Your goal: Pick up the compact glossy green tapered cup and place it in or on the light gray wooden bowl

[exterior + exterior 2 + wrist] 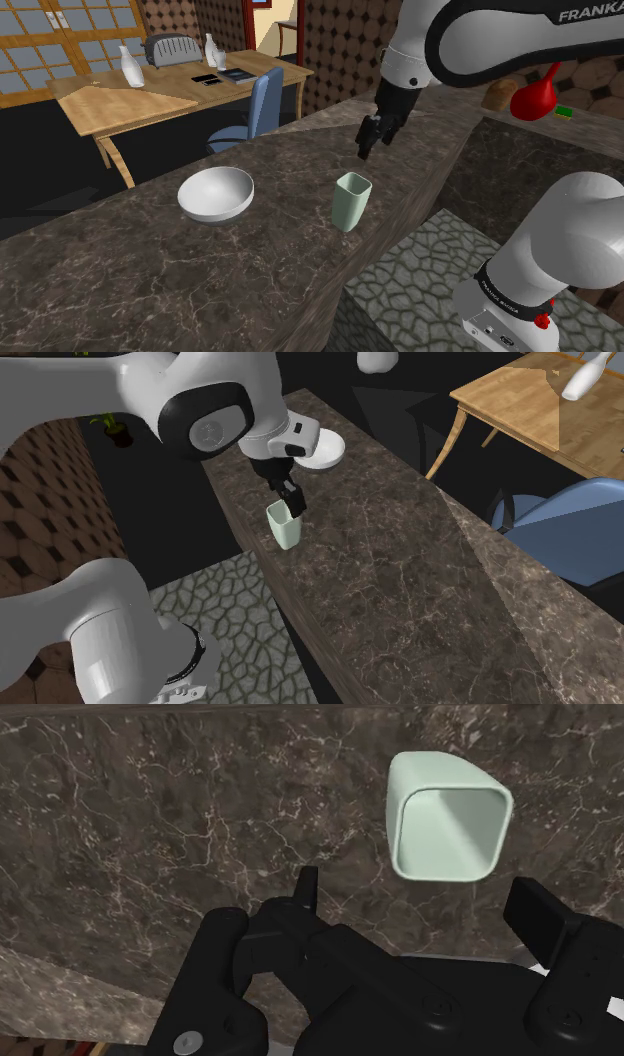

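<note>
Shoulder view, left to right: a wooden table [120, 105] at the back carries two white bottles [130, 68] and a few flat dark items, with a grey chair back behind it. A blue chair [255, 108] stands at its near side.

On the dark marble tabletop [120, 270] a white-grey bowl [216, 194] sits upright and empty, near the tabletop's far edge. It is well apart from the cup [351, 200].

The cup is pale green and tapered, with a squarish rounded mouth. It is upright and empty, standing close to the tabletop edge on the stand's side.

The black jaws hang above the cup and a bit behind it. There is a gap and no contact.

The white arm [470, 40] comes in from the upper right. A red object [535, 97] lies on a ledge behind it. The cobble-patterned stand [420, 275] is at lower right.

Second exterior view, left to right: the arm [200, 412] bends down over the tabletop [400, 572]. The jaws point down just over the rim of the cup [285, 524]. The bowl [328, 449] is behind them, partly hidden by the wrist. The wooden table [540, 412] and the blue chair [570, 517] are at far right.

Wrist view: the jaws are spread wide and hold nothing. The cup [450, 816] lies ahead of them with its mouth facing the camera. It is nearer one jaw than the other and touches neither. Marble tabletop [150, 824] is all around it.
</note>
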